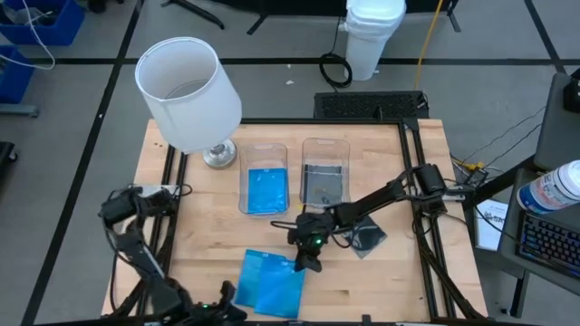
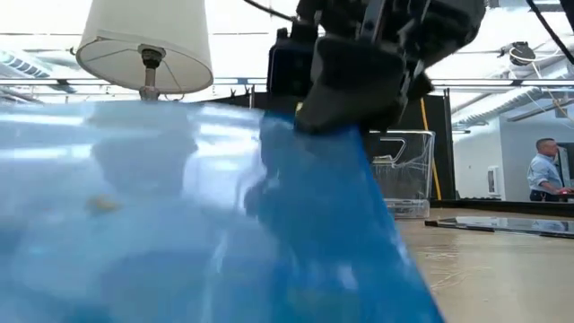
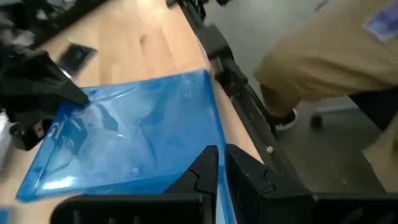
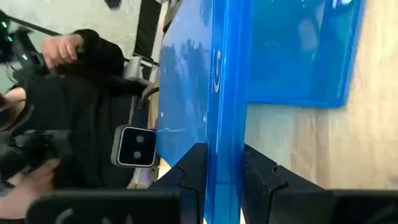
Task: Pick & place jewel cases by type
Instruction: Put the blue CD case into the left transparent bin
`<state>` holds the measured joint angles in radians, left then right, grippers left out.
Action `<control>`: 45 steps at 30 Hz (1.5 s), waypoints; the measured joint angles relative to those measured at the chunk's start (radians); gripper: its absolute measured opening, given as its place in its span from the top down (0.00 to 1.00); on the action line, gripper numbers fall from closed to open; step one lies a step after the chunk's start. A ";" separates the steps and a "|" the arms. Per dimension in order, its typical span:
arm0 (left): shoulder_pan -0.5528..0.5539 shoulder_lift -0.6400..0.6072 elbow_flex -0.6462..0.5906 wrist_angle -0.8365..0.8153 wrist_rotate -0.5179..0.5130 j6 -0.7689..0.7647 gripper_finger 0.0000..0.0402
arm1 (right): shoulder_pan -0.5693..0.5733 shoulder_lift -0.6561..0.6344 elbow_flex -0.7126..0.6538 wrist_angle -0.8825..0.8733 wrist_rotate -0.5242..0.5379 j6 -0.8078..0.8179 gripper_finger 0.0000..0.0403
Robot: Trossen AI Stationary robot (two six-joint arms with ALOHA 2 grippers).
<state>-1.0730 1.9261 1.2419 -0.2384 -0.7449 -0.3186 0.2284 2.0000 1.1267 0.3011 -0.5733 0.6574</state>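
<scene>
Wooden table seen from above, with two dark robot arms. Near its front edge are two bright blue jewel cases, overlapping, one lying on the table and the other held up at a tilt. The right gripper reaches over the right-hand blue case and its fingers are closed on that case's edge. The left gripper sits at the front edge beside the left blue case; its fingers are nearly together at the case's edge, but a grip cannot be confirmed. Behind stand two clear tubs, the left tub holding blue cases, the right tub holding dark ones. A dark grey case lies on the table in front of the right arm. A white-shaded lamp stands at the back left.
</scene>
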 joint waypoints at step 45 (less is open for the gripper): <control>0.184 0.020 -0.030 -0.027 0.027 -0.183 0.94 | -0.089 -0.454 0.251 -0.593 0.391 -0.480 0.94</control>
<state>-0.8886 1.9465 1.2118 -0.2658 -0.7179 -0.5019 0.1389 1.5455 1.3773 -0.2918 -0.1819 0.1776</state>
